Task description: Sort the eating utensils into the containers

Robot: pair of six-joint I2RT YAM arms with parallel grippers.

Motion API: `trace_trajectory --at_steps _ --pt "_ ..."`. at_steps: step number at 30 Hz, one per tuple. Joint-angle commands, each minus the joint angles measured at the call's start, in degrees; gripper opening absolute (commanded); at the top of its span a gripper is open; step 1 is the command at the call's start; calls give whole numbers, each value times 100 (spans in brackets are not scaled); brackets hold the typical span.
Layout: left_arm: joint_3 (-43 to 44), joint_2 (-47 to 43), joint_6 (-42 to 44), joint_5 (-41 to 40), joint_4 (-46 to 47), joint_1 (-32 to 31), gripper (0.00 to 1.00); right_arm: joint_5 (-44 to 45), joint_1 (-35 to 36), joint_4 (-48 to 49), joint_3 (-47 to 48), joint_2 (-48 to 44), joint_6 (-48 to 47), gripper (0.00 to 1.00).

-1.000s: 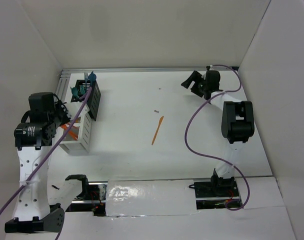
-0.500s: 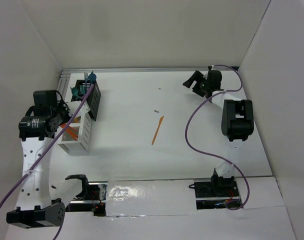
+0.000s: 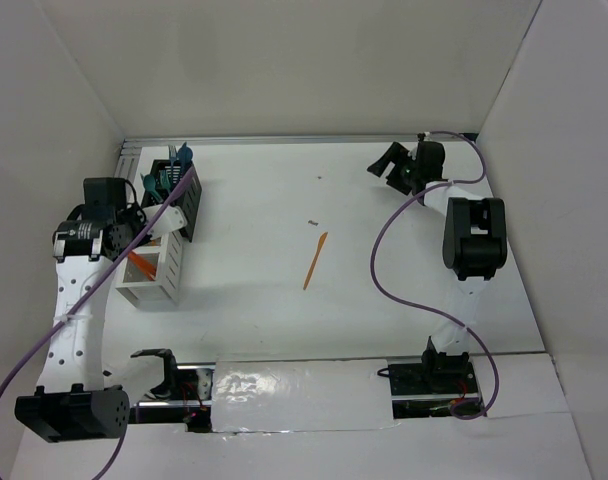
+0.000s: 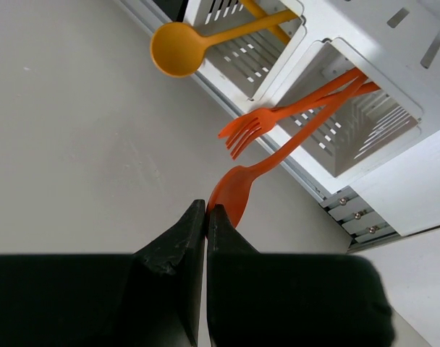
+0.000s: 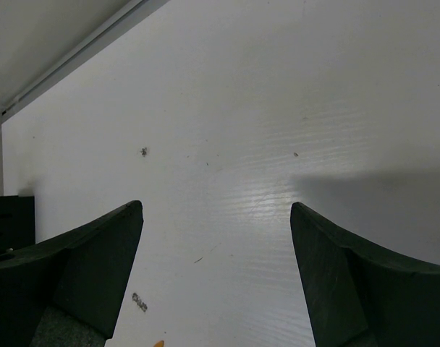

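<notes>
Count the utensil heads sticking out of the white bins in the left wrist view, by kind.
Spoon: 1
Fork: 1
Orange head, partly hidden, kind unclear: 1
Total: 3

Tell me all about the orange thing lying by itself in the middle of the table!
The orange utensil is long, thin and plastic-looking. It lies flat on the white table, slanting slightly, with nothing touching it but the table. It is too small here to tell knife, fork or spoon.
</notes>
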Motion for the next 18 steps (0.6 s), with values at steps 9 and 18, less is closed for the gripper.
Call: trace_trajectory --at_steps 9,18 --pt "-57 -79 42 68 385 28 29 -183 -30 200 135 -92 -81 90" --pt "267 -114 34 -212 1455 -85 61 -298 -39 200 135 -171 -90 91"
